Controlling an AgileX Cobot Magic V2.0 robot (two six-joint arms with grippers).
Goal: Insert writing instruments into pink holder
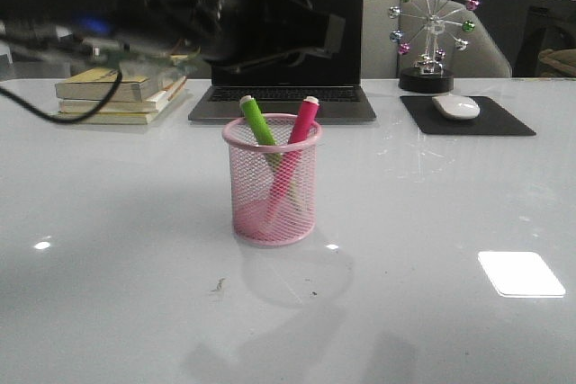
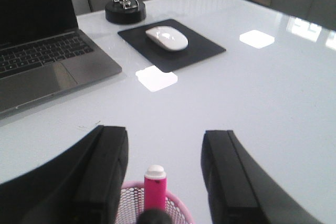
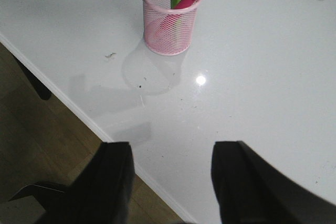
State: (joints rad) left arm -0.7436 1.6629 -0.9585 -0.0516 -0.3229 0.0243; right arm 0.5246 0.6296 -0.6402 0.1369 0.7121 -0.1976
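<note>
The pink holder (image 1: 271, 181) stands upright on the white desk (image 1: 108, 222), just in front of the laptop (image 1: 286, 60), and serves as the landmark here. Both writing instruments are already inside it: the green marker (image 1: 258, 120) leans toward the holder's left rim and the pink marker (image 1: 301, 123) toward its right rim, so they cross low down inside the mesh. Each is longer than the holder is tall, which is why their whitish caps stand clear above the rim and why each rests tilted against the wire instead of standing straight.

The left hand (image 2: 164, 174) hovers above and just in front of the holder, jaws spread wide and gripping nothing; in its wrist view the pink marker's cap shows between the 2 fingers without touching either. That placement fits a release just made over the opening, in my judgement. The right hand (image 3: 172, 182) is well apart from the holder, out past the near desk edge, also spread wide and empty, keeping clear of the other arm's work.

Beyond the holder to the left lies a stack of books (image 1: 121, 94); to the right, a mouse (image 1: 455, 106) sits on a black pad (image 1: 468, 117). With 2 markers seated, the task looks complete; only a clean lift away seems left.
</note>
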